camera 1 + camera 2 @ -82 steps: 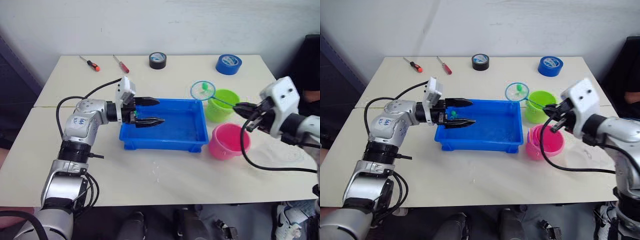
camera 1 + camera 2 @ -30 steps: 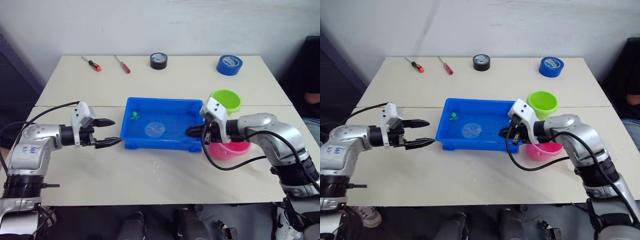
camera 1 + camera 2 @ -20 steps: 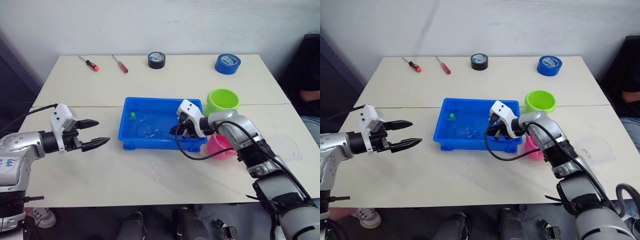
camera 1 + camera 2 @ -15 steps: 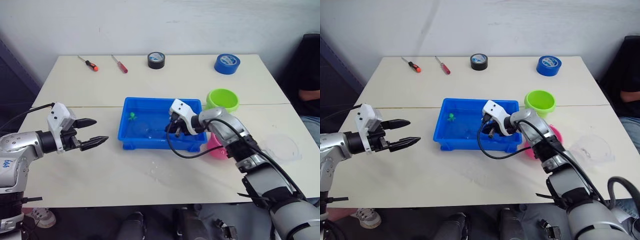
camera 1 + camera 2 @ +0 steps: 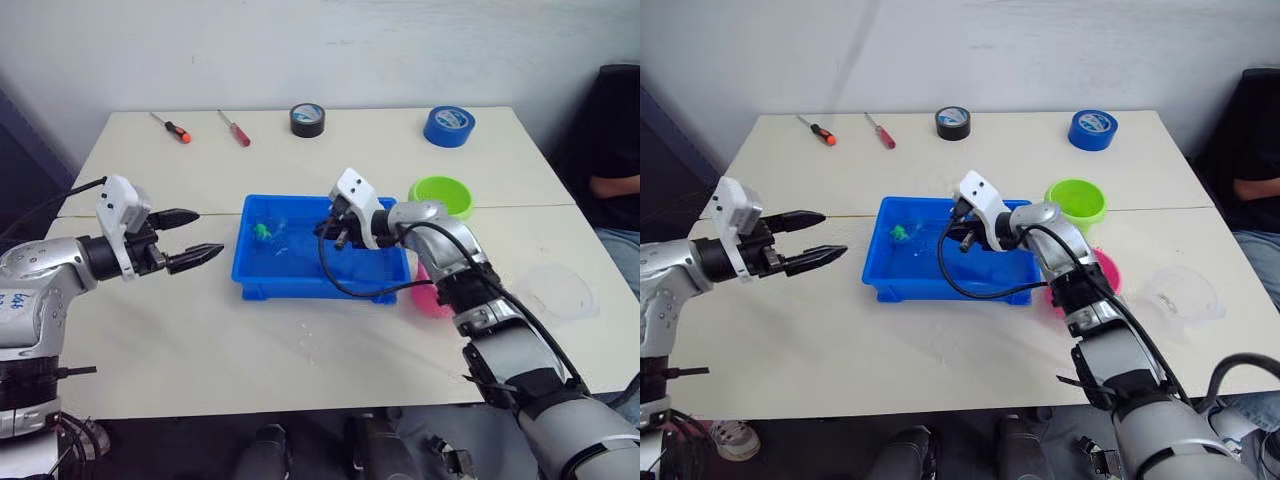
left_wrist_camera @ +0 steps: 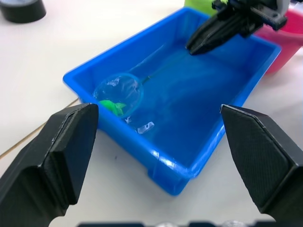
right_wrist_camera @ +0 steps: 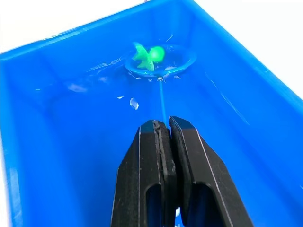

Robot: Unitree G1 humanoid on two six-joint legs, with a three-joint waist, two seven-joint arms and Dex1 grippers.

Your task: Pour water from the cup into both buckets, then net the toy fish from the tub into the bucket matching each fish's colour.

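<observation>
- Right wrist view: the right gripper (image 7: 164, 126) has its two black fingers pressed together on the thin handle of the net (image 7: 161, 64), which reaches out over the water inside the blue tub (image 7: 52, 156).
- The net's light blue hoop sits at the far left end of the tub, and a green toy fish (image 7: 148, 53) lies within the hoop.
- From the head camera, the left gripper (image 5: 208, 234) hangs over the bare table (image 5: 300, 350), beside the tub's left end but apart from it; its fingers are spread wide with nothing between them.
- The lime green bucket (image 5: 441, 192) stands just behind the tub's right end, and the pink bucket (image 5: 430, 298) shows partly behind the right arm, at the tub's right front corner.
- The clear cup (image 5: 563, 292) lies on the table near the right edge.
- Two screwdrivers (image 5: 171, 128), a black tape roll (image 5: 308, 119) and a blue tape roll (image 5: 448, 126) lie along the back of the table.
</observation>
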